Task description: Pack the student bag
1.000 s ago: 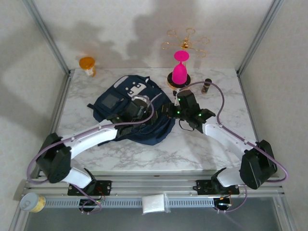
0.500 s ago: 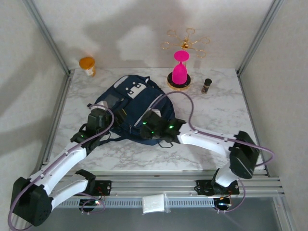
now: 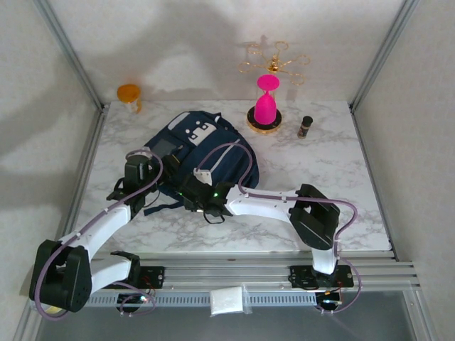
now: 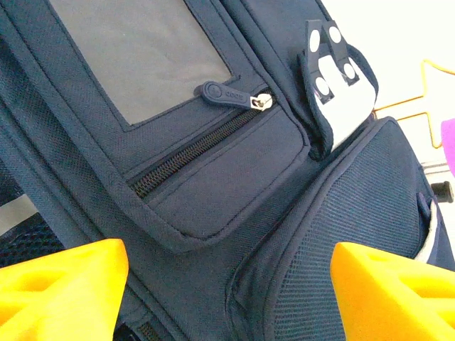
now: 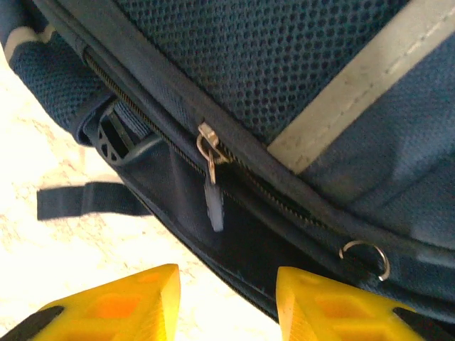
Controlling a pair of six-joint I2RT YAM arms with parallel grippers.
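Student bag (image 3: 224,162): front-pocket zip (image 4: 199,145) on left wrist cam, dangling zip pull (image 5: 213,202) on right; left gripper (image 4: 227,277), right gripper (image 5: 227,298) spread, empty.

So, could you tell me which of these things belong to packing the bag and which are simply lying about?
For the job: student bag, its zipper pull, left gripper and right gripper, both open at the bag.
Lying about: orange cup, pink hourglass-shaped ornament, small dark bottle, white packet.
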